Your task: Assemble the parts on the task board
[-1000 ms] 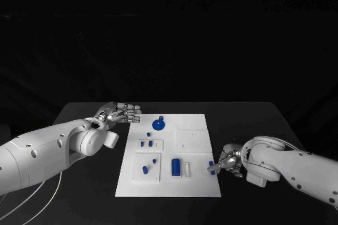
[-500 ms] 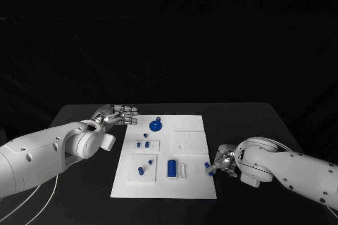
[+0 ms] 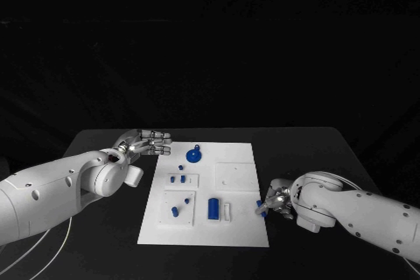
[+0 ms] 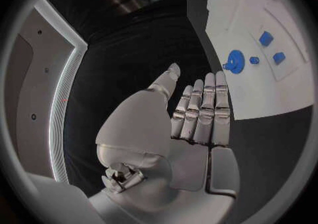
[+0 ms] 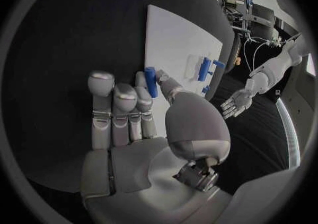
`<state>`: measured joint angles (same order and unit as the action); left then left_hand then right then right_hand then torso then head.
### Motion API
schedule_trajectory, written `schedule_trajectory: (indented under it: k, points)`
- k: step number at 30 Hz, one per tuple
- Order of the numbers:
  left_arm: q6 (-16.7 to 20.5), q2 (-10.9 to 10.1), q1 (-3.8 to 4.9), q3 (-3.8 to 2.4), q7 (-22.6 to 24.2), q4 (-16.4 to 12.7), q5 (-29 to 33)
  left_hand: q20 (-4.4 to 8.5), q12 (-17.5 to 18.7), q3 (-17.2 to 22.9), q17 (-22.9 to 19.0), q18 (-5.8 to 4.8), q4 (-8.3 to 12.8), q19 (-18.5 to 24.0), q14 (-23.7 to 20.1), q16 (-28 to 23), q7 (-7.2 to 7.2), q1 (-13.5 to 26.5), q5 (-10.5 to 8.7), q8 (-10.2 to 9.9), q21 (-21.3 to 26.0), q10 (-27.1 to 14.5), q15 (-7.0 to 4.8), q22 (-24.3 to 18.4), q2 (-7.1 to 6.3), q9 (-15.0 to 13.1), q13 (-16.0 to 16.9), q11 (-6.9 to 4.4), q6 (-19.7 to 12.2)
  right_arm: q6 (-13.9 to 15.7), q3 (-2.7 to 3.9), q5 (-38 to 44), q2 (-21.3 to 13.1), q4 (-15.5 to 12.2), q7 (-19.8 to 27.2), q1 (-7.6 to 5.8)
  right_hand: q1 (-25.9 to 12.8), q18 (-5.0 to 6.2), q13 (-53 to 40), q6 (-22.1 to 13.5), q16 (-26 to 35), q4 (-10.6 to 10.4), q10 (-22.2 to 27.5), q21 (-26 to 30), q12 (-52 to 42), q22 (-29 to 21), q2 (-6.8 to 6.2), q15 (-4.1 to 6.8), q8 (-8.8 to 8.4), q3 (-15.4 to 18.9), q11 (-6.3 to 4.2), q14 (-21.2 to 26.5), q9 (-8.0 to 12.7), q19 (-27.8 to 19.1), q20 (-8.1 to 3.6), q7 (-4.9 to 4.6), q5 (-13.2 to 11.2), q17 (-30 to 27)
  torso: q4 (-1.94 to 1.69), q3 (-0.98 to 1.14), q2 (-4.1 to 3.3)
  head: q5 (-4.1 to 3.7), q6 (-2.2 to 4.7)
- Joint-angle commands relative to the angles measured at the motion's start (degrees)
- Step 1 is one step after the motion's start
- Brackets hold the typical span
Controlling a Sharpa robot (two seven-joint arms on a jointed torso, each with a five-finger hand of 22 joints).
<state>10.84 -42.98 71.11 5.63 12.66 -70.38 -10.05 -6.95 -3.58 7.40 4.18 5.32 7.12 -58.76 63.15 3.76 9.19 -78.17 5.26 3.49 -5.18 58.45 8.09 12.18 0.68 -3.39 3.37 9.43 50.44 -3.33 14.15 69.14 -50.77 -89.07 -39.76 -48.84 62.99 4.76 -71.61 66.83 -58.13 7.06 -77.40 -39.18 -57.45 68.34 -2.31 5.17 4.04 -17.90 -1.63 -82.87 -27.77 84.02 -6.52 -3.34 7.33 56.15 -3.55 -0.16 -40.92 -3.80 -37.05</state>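
Observation:
The white task board [image 3: 235, 155] lies in the middle of the black table. On it I see a round blue knob [image 3: 193, 153], small blue pieces [image 3: 178, 179] and a long blue block [image 3: 213, 208]. My right hand [image 3: 278, 201] sits at the board's near right edge and pinches a short blue peg [image 3: 261, 206] between thumb and finger. The right wrist view shows that blue peg [image 5: 151, 82] at the fingertips [image 5: 141, 82], over the board's [image 5: 175, 35] edge. My left hand [image 3: 147, 141] hovers off the board's far left corner, fingers straight and holding nothing. In the left wrist view, my left hand [image 4: 195, 115] faces the knob [image 4: 235, 60].
A raised white square [image 3: 237, 175] on the board's right half carries nothing but a small hole. A thin white bar [image 3: 227, 211] lies beside the long blue block. Bare black table [image 3: 324, 152] surrounds the board. White cables [image 3: 35, 249] trail under my left arm.
The camera has shifted slightly, moving the whole picture. Against the board, both hands stand almost where they were, and the right hand still pinches the blue peg.

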Motion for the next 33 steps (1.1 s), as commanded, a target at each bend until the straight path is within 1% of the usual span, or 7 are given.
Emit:
schedule_trajectory:
  k: [1, 8, 11, 16, 22, 28, 33]
  points:
    - [-1.1, -0.1, -0.04, -0.03, 0.2, -0.1, 0.1, -0.10, -0.2, -0.2, 0.1, -0.32, -0.2, -0.2, -0.4, -0.1, 0.02, 0.2, 0.02, 0.0, -0.3, -0.3, 0.07, -0.1, -0.10, 0.1, 0.0, -0.17, -0.2, 0.6, -0.47, 0.6, 0.2, 0.5, -3.4, 0.75, 0.6, -0.27, -0.1, 0.3, 0.2, 0.6, -0.2, -0.1, -0.2, 0.0, 1.06, 0.22, -0.40, -1.1, -0.45, -0.2, 22.7, 2.8, -0.09, 0.04, 0.2, -0.1, 0.11, 0.02, -0.01, 0.09, -0.08]
    - [-1.2, 0.0, -0.04, -0.01, 0.2, -0.1, 0.1, -0.11, -0.2, -0.2, 0.1, -0.30, -0.3, -0.2, -0.4, -0.1, 0.10, 0.1, 0.02, 0.0, -0.4, -0.4, 0.07, -0.1, 0.01, 0.1, 0.0, -0.15, -0.5, 2.4, -0.46, -0.3, -0.2, 0.5, -2.1, 0.82, 0.2, -0.40, -0.1, 1.0, 0.4, 2.7, -0.1, 0.1, -0.2, 0.0, 1.63, 0.23, -0.36, -4.8, -0.55, -0.1, 22.6, 2.8, -0.12, 0.17, 1.3, -0.3, 0.06, 0.06, 0.00, 0.14, -0.09]
    - [-1.2, 0.0, -0.04, 0.00, 0.2, -0.1, 0.1, -0.11, -0.2, -0.2, 0.1, -0.30, -0.3, -0.2, -0.4, -0.1, 0.10, 0.1, 0.02, 0.0, -0.4, -0.4, 0.07, -0.1, 0.01, 0.1, 0.0, -0.15, -0.5, 4.3, -0.40, -1.5, -0.5, 0.6, -0.8, 0.83, -0.7, -0.57, -0.2, 2.2, 0.2, 2.3, -0.5, -0.3, -0.5, 0.2, 1.97, 0.26, -0.37, -5.4, -0.69, -0.2, 22.6, 2.8, -0.12, 0.61, 1.7, -0.2, 0.07, 0.02, 0.02, 0.05, -0.05]
    - [-1.1, 0.0, -0.04, 0.01, 0.2, -0.1, 0.1, -0.13, -0.2, -0.3, 0.1, -0.31, -0.5, -0.2, -0.4, -0.1, 0.43, 0.3, -0.45, -0.1, -0.4, -0.4, 0.08, -0.2, 0.18, 0.1, 0.0, -0.12, -1.1, 6.3, -0.09, -3.1, -0.8, 1.0, 0.9, 0.83, -0.4, -0.69, -0.2, 2.6, 0.1, 2.8, -0.6, -0.5, -0.6, 0.4, 2.17, 0.24, -0.38, -6.0, -0.70, -0.3, 22.7, 2.8, -0.13, 0.68, 2.2, -0.2, 0.05, -0.02, 0.00, 0.11, 0.00]
    - [-1.1, 0.0, -0.04, 0.02, 0.2, -0.1, 0.1, -0.13, -0.2, -0.3, 0.1, -0.31, -0.5, -0.2, -0.4, -0.1, 0.43, 0.3, -0.45, -0.1, -0.4, -0.4, 0.08, -0.2, 0.18, 0.1, 0.0, -0.12, -1.1, 7.7, 1.25, -4.6, -1.5, 1.0, 2.3, 0.83, -0.2, -0.75, -0.2, 2.9, 0.0, 3.2, -0.7, -0.5, -0.7, 0.4, 2.29, 0.21, -0.36, -6.3, -0.69, -0.3, 22.8, 2.8, -0.11, 0.72, 2.4, -0.2, 0.04, -0.03, 0.03, 0.18, -0.22]
    - [-1.0, 0.0, -0.04, 0.03, 0.2, 0.0, 0.1, -0.13, -0.2, -0.3, 0.1, -0.31, -0.5, -0.2, -0.4, -0.1, 0.43, 0.3, -0.45, -0.1, -0.4, -0.4, 0.08, -0.2, 0.18, 0.1, 0.0, -0.12, -1.1, 8.9, 3.18, -6.3, -2.7, -0.2, 3.3, 0.83, -0.2, -0.81, -0.3, 3.4, 0.0, 3.4, -0.8, -0.6, -0.8, 0.5, 2.32, 0.24, -0.41, -6.0, -0.76, -0.2, 22.9, 2.8, -0.14, 0.84, 2.5, -0.3, 0.15, -0.19, 0.07, 0.02, -0.23]
    - [-1.0, 0.1, -0.04, 0.03, 0.2, -0.1, 0.1, -0.13, -0.2, -0.3, 0.1, -0.31, -0.5, -0.2, -0.4, -0.1, 0.43, 0.3, -0.45, -0.1, -0.4, -0.4, 0.08, -0.2, 0.18, 0.1, 0.0, -0.12, -1.1, 9.3, 4.62, -7.9, -3.3, -1.2, 3.5, 0.82, -0.3, -0.87, -0.3, 3.8, 0.0, 3.3, -0.9, -0.7, -0.9, 0.6, 2.34, 0.31, -0.38, -5.5, -0.86, -0.2, 23.0, 2.8, -0.20, 1.01, 2.7, -0.3, 0.05, -0.11, 0.02, -0.08, -0.20]
